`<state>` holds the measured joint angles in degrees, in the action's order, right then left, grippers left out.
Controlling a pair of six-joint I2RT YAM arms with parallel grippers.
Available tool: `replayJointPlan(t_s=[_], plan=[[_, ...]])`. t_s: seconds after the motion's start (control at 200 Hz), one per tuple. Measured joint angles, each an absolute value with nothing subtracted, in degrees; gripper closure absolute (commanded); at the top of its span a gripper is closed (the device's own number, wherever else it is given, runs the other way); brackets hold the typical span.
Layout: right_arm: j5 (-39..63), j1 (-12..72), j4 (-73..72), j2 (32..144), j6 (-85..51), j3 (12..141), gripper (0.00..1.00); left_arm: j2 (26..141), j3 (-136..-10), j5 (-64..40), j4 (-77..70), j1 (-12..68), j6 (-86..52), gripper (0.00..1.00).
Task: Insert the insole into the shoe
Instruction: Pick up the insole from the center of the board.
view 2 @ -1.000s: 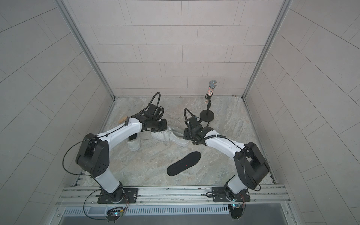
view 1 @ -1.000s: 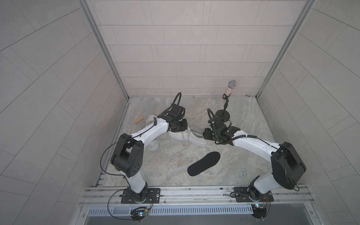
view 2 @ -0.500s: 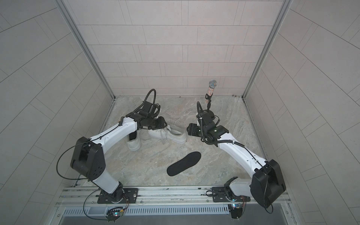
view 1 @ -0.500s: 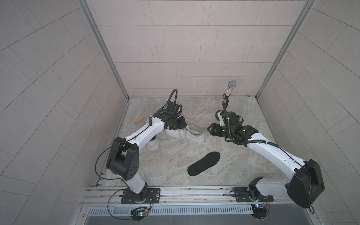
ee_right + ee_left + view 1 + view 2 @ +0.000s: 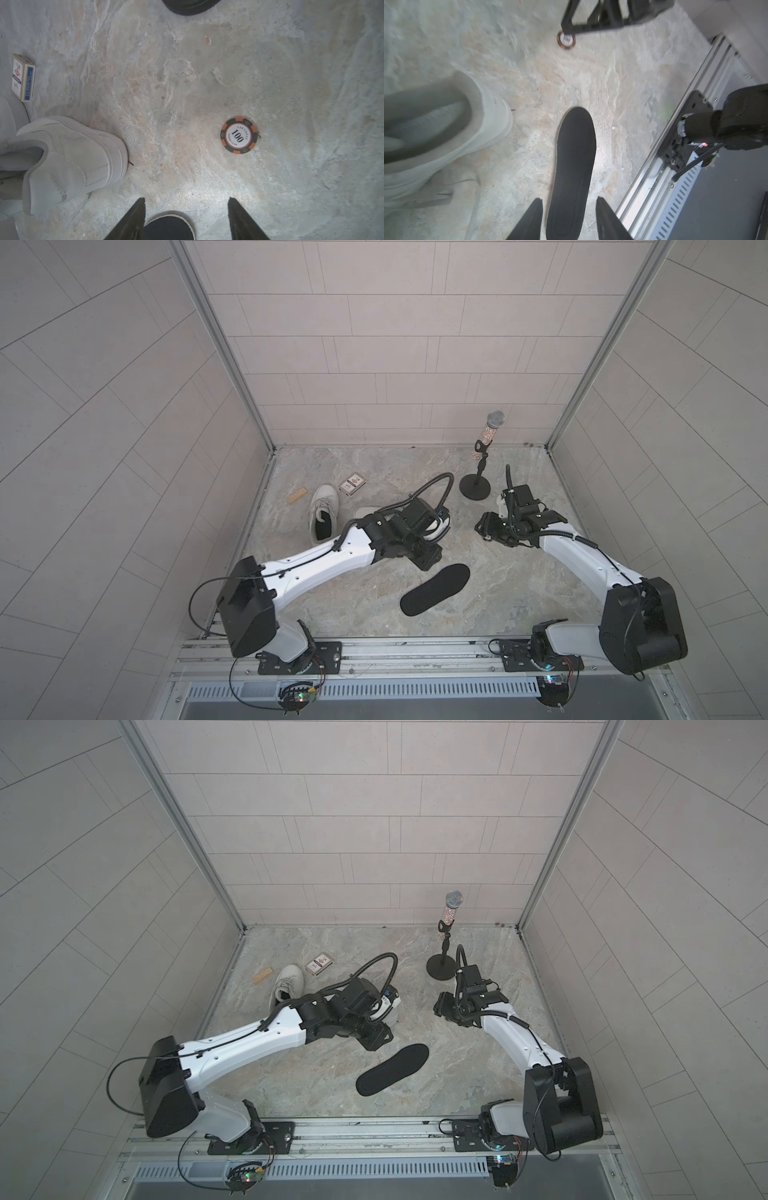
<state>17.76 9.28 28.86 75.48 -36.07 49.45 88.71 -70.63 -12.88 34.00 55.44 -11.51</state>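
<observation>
Insole [image 5: 574,166] lies flat on the marbled tabletop [image 5: 612,83] near the front rail, not yet in the white sneaker [image 5: 446,128]. Left fingers [image 5: 529,218] have let go of that sneaker and swung over the insole. They are spread astride its end and grip nothing. Right fingers [image 5: 133,218] have backed off, spread and empty, above a poker chip [image 5: 239,135] near the microphone stand [image 5: 475,489]. Judgement: insole pickup comes next. Pale tiled walls enclose three sides.
</observation>
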Motion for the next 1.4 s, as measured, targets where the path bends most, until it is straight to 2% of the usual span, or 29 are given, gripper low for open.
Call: replayJointPlan(t_s=[0.225,0.555,0.75,1.181,1.401], plan=[[18.28,9.21,28.6,75.48,-35.35,49.12,0.38,98.89,-69.71,-11.46,32.38,57.63,-12.16,0.54],[19.11,9.21,27.64,76.29,-35.35,48.38,0.38,108.09,-70.22,-7.57,31.31,57.63,-11.99,0.56],[19.11,9.21,27.4,76.29,-35.35,48.38,0.39,109.47,-71.16,-6.96,31.57,57.98,-11.55,0.61],[19.11,9.21,27.2,76.55,-35.33,48.31,0.39,109.84,-74.7,-5.93,34.28,59.7,-11.49,0.58],[19.11,9.21,27.18,76.55,-35.14,48.27,0.4,112.22,-74.94,-6.13,34.72,59.66,-11.46,0.64]])
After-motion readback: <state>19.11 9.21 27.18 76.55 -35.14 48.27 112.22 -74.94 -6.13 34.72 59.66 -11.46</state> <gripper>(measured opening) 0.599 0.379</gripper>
